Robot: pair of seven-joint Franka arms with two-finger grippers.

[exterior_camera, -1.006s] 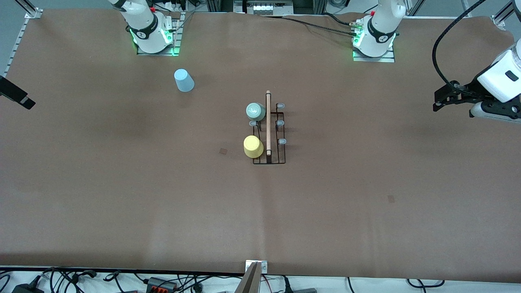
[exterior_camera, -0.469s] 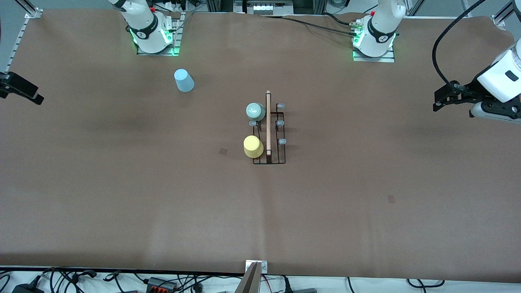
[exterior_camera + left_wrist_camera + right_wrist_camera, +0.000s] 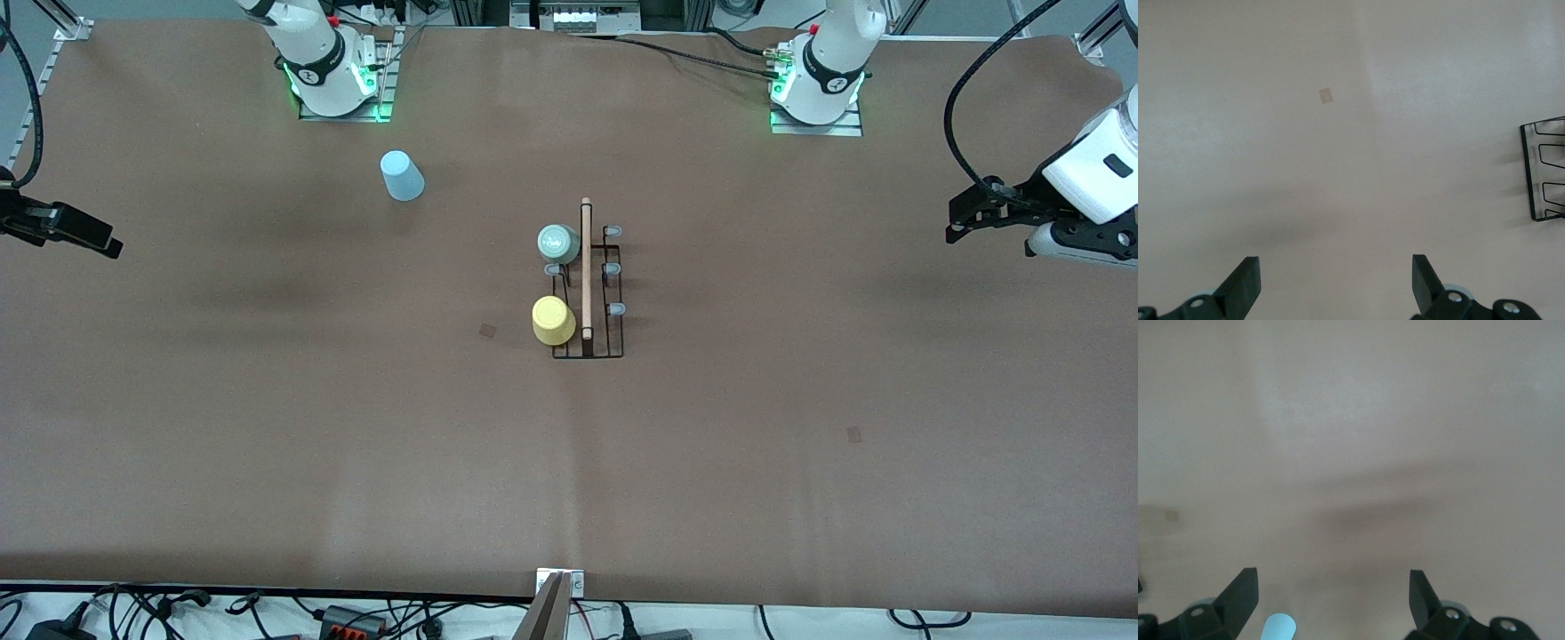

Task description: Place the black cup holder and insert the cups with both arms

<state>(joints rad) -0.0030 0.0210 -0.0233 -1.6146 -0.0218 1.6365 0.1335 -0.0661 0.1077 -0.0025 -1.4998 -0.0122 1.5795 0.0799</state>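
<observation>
the rack holds a grey-green cup and a yellow cup; the blue cup stands apart, toward the right arm's base. left gripper and right gripper hang over the table ends, both apparently spread and empty.

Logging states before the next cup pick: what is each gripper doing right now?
Left gripper: open, empty.
Right gripper: open, empty.

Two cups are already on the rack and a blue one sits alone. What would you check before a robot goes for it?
1. Light blue cup upside down on the table, nothing touching it: ok.
2. Right hand open, holding nothing: ok.
3. Left hand open, waiting over the table's end: ok.
4. Black cup holder has free pegs: ok, four show.
5. Grey-green cup and yellow cup on pegs: ok.
</observation>
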